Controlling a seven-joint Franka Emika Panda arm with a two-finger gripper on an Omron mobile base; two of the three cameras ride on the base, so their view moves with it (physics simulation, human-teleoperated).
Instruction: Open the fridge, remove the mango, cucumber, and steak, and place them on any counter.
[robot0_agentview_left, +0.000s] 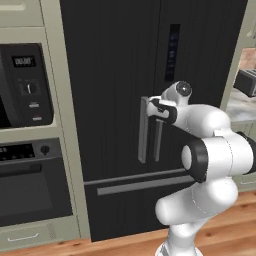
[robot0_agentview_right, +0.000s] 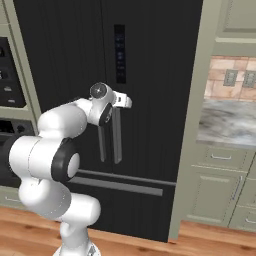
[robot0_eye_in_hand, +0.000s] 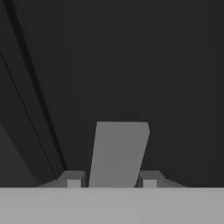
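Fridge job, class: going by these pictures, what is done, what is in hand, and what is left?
Done: nothing; the fridge doors are shut. In hand: the gripper is at the top of one grey door handle, a finger on each side. Left: pull the door open, then move mango, cucumber and steak to the counter.

The wood floor (robot0_agentview_right: 210, 240) carries the black fridge (robot0_agentview_right: 150, 75) — doors shut. Beside it, the marbled counter (robot0_agentview_right: 225, 122) tops sage cabinets (robot0_agentview_right: 220, 190).
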